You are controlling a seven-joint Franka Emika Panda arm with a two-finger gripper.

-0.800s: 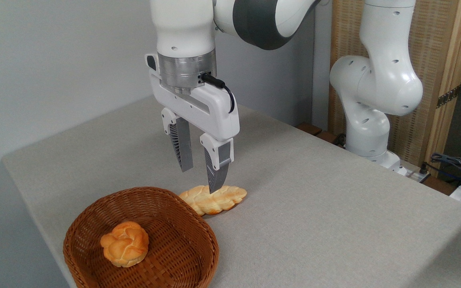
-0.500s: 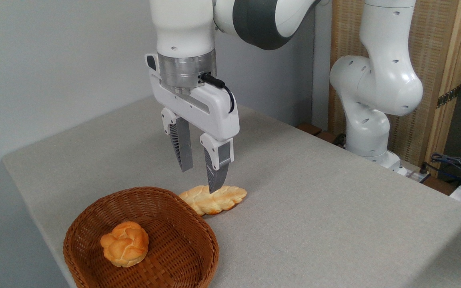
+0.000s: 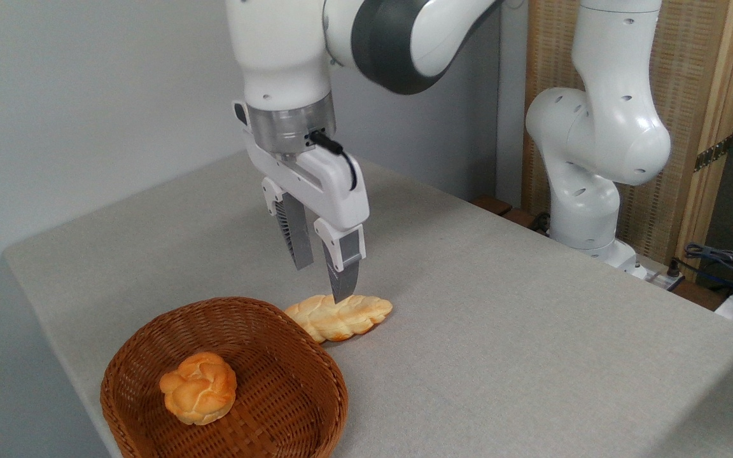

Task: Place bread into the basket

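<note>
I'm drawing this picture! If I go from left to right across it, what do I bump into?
Round bun sitting in the basket → braided bread on the table, with the open hand above it → the robot's white base.

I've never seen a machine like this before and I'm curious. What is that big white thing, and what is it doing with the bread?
The big white thing is a robot arm. It bends at joints a bit like your own arm. At its end is a gripper with two grey fingers, which is its way of pinching things. The picture comes from one camera that stands still beside the table and looks across it.

On the grey table lies a long braided bread. Next to it sits a brown woven basket, and a small round bun is already inside.

The gripper is holding nothing. Its fingers are apart and hang just above the long bread, which lies on the table outside the basket. My guess is that it will come down, pinch that bread and carry it into the basket.
</note>
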